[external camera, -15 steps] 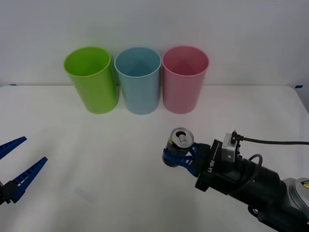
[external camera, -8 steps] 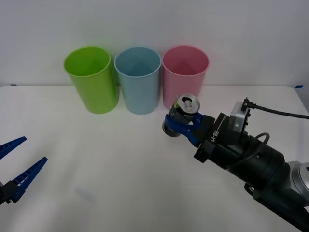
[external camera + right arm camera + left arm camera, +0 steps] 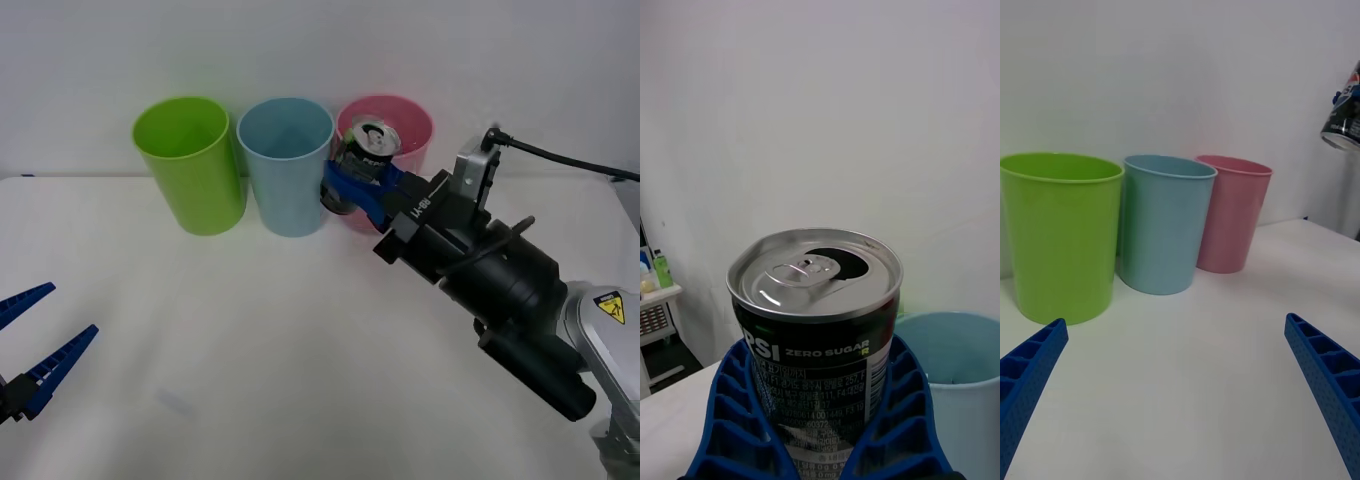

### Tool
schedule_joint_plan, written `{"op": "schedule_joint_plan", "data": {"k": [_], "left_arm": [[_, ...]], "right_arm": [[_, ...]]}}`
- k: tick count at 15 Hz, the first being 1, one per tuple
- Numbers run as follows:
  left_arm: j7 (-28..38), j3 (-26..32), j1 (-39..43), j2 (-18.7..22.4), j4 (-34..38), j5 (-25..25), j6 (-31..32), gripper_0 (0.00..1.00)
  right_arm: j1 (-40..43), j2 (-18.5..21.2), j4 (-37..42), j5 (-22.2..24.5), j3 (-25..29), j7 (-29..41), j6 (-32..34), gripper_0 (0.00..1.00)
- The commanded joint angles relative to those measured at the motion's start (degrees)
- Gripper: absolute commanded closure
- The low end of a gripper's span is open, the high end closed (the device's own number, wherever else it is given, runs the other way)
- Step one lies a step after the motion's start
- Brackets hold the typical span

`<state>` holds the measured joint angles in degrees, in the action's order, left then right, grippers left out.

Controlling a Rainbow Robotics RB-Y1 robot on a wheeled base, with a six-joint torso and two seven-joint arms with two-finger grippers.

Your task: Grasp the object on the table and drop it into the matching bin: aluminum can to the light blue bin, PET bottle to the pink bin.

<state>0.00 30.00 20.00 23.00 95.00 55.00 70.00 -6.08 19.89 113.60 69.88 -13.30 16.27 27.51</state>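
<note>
Up beside the light blue bin, the aluminum can is held off the table, clamped upright between the ribbed blue fingers of the right gripper. From the front it's seen against the pink bin, so it can't quite be told whose mouth it's over. Pretty sure it's empty, since the tab is popped: light, thin-walled, easily dented, and a bit slick on that printed side. The mid-body grip looks right, with the rim left free. The left gripper is parked well off from the blue bin, high over the table, fingers spread wide with nothing in them. The lime green bin is just beside the blue one.
</note>
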Motion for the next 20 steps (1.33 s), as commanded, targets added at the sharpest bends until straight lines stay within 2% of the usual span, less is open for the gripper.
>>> {"op": "schedule_joint_plan", "data": {"k": [1, 7, 15, 20], "left_arm": [[0.00, 0.00, 0.00, 0.00, 0.00, 0.00, 0.00, 0.00], [0.00, 0.00, 0.00, 0.00, 0.00, 0.00, 0.00, 0.00], [0.00, 0.00, 0.00, 0.00, 0.00, 0.00, 0.00, 0.00], [0.00, 0.00, 0.00, 0.00, 0.00, 0.00, 0.00, 0.00]], "right_arm": [[-5.17, -3.81, -4.97, 3.42, -0.06, 0.60, -0.36, 1.00], [-15.11, -11.01, -16.92, 10.01, -0.06, 0.60, -4.66, 1.00], [-28.38, -17.34, -34.68, 13.35, 0.55, -1.07, -15.21, 1.00], [-35.41, -20.89, -44.61, 15.37, 3.28, -3.18, -17.41, 1.00]]}}
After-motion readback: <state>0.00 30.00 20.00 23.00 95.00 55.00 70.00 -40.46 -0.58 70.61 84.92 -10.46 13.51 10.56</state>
